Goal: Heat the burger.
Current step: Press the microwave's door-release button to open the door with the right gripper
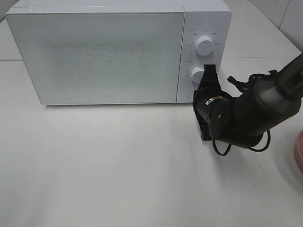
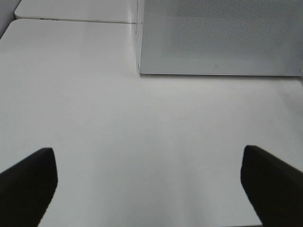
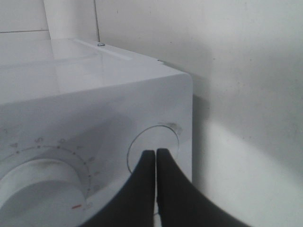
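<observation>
1. The right gripper (image 3: 155, 153) has its jaws pressed fully together with nothing between them; the closed tips rest on the round button (image 3: 163, 137) at the lower corner of the microwave's (image 1: 94, 52) control panel, just beside the lower dial (image 1: 196, 73); I judge that closed jaws are used because they make one narrow, stiff point for pushing, and that this button probably releases the door.
2. The left gripper (image 2: 147, 156) hangs over bare tabletop (image 1: 118, 165) in front of the microwave's left corner, jaws spread wide and empty; it seems to wait well apart from the door's swing, ready to take something.
3. The burger shows in no view; the microwave door (image 1: 99, 56) is closed and its speckled window hides the inside, so I cannot tell whether the burger sits in there; only a sliver of the pink plate (image 1: 299, 151) shows at the right edge, and nothing on it can be seen.
4. If the burger is outside, the task is barely begun, since the door must open first.
5. The tabletop is plain white and smooth, with a seam running behind the microwave; pale tiles (image 3: 23, 14) line the wall behind.
</observation>
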